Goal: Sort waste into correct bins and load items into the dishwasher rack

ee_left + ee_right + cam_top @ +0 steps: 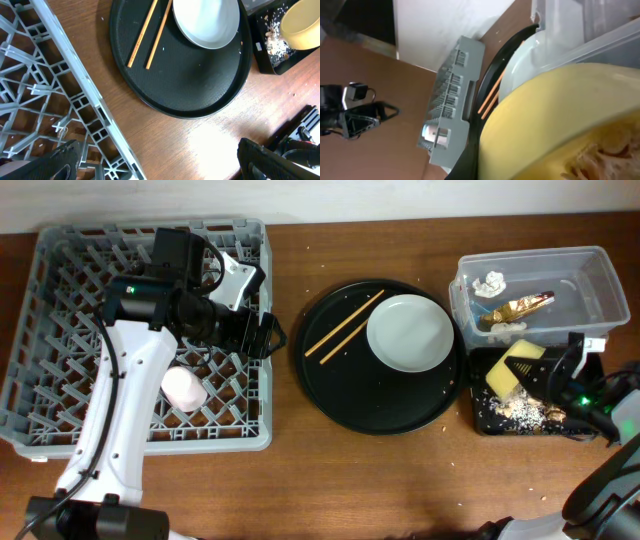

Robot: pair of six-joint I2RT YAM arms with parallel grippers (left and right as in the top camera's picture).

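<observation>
The right gripper [540, 370] seems clamped on the rim of the bowl [503, 375], holding it tilted over the black tray [478, 416]. Its wrist view is filled by the bowl's yellow wall, so the fingers themselves are hidden. Scraps [602, 160] cling inside the bowl, right beneath the gripper.

The main risk is the tip. The bowl hangs near the tray's inner edge, so if it tilts further, scraps could fall past the rim onto the worktop [400, 480]. A rim grip on a smooth bowl could also slip as the angle steepens. The tub [600, 265] stands just beyond the gripper, and a swing that way could knock its wall.

The left gripper [265, 335] is spread wide and empty, hovering at the right edge of the rack [150, 442]. The chopsticks [343, 326] and plate [408, 332] lie ahead of it on the round tray [340, 405], apart from its fingers. A pink cup [183, 390] sits behind it in the rack.
</observation>
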